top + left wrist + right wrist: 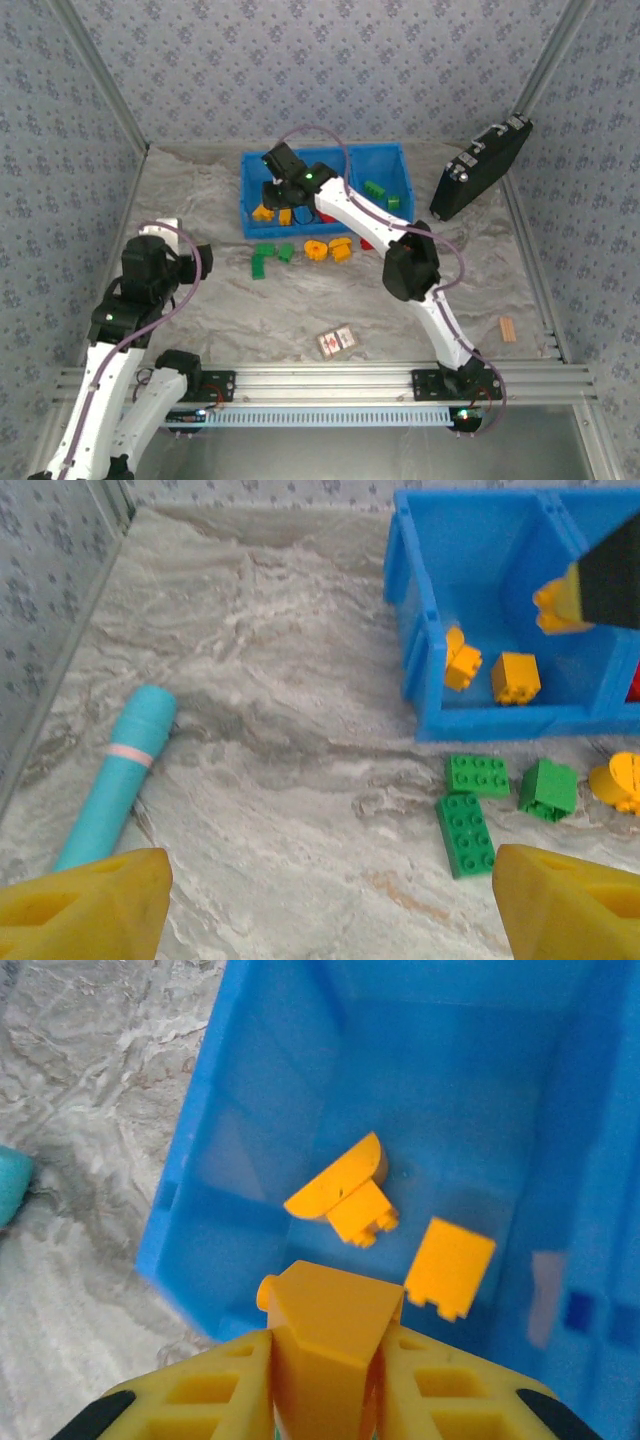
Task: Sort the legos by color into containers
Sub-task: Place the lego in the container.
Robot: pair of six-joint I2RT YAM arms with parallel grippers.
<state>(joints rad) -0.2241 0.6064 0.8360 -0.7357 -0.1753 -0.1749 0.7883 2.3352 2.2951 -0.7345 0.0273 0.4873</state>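
The blue bin [300, 232] stands at the back centre of the table. Over its left compartment my right gripper [277, 188] is shut on an orange-yellow brick [330, 1330]. Two orange-yellow bricks [345, 1195] [450, 1265] lie on that compartment's floor below it. Green bricks [374, 188] sit in the right compartment. In front of the bin lie green bricks [477, 775] [465, 833] [548, 788], orange-yellow ones [315, 249] [341, 249] and a red one [366, 242]. My left gripper [330, 905] hovers open over bare table, left of the green bricks, with nothing between its fingers.
A teal cylinder [115, 775] lies on the table at the left. A black device [480, 168] leans at the back right. A red-and-white card box [337, 341] and a small wooden block [508, 329] lie near the front rail.
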